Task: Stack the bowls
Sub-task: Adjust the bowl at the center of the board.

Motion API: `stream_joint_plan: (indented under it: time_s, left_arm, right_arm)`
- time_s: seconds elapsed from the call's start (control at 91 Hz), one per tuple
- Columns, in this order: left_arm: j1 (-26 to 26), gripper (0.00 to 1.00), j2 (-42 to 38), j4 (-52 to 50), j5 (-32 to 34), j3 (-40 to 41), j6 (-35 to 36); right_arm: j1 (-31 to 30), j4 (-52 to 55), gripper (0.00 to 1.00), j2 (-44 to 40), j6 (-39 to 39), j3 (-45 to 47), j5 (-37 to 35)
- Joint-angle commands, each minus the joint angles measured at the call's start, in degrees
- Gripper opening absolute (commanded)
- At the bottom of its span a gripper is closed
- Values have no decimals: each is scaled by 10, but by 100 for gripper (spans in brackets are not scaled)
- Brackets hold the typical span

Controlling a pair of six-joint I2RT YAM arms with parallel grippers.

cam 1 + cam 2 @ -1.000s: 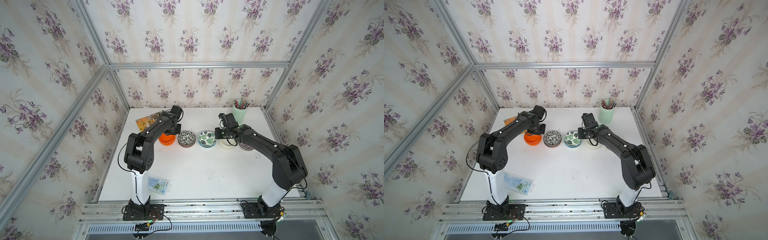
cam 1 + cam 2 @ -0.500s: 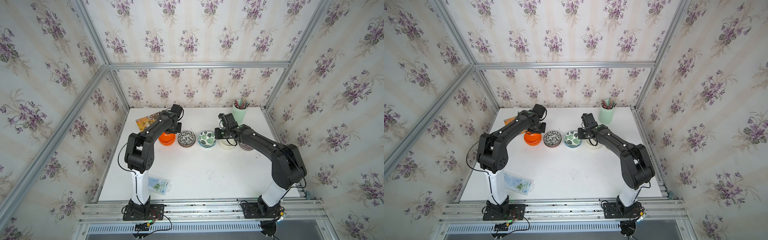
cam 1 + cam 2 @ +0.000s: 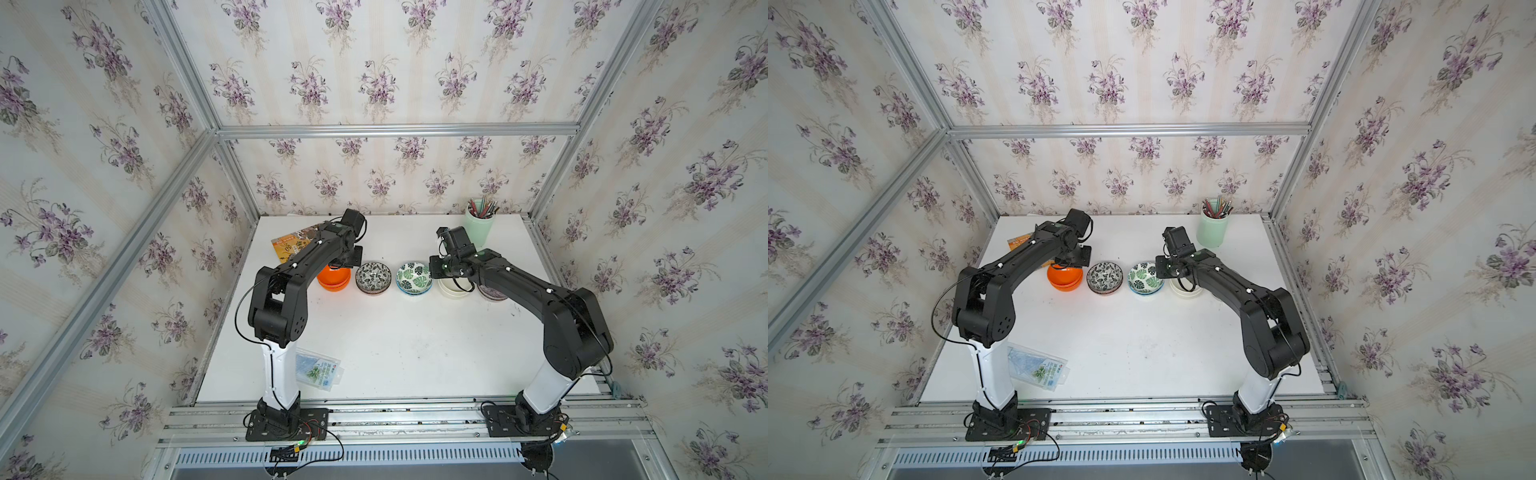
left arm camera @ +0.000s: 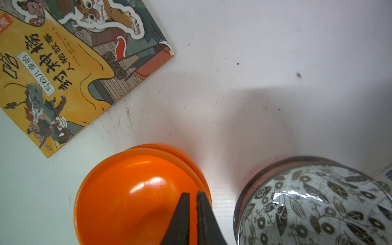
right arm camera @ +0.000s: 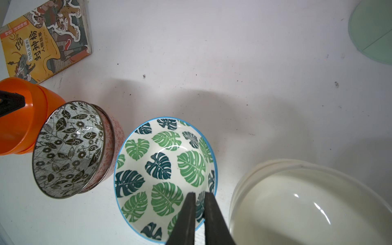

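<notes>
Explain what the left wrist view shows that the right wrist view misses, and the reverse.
Only the left wrist: no object of its own, just most of the inside of the orange bowl, which the right wrist view crops. Only the right wrist: the cream bowl, the mint cup, and the right pincer above the green leaf bowl. Both: the left pincer above the orange bowl, the book, the black-white leaf bowl, the table.
</notes>
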State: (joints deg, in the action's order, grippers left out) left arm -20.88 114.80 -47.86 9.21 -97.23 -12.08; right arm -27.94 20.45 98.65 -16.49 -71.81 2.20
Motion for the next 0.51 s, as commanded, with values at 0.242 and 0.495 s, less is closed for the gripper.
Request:
stream_joint_plan:
  time_s: [0.242, 0.495]
  left_arm:
    - [35, 14, -4, -19, 38, -5, 10]
    - [66, 14, -33, 12, 52, 55, 2]
  right_arm:
    - [0, -7, 15, 0, 4, 5, -6]
    - [0, -9, 15, 1, 6, 9, -7]
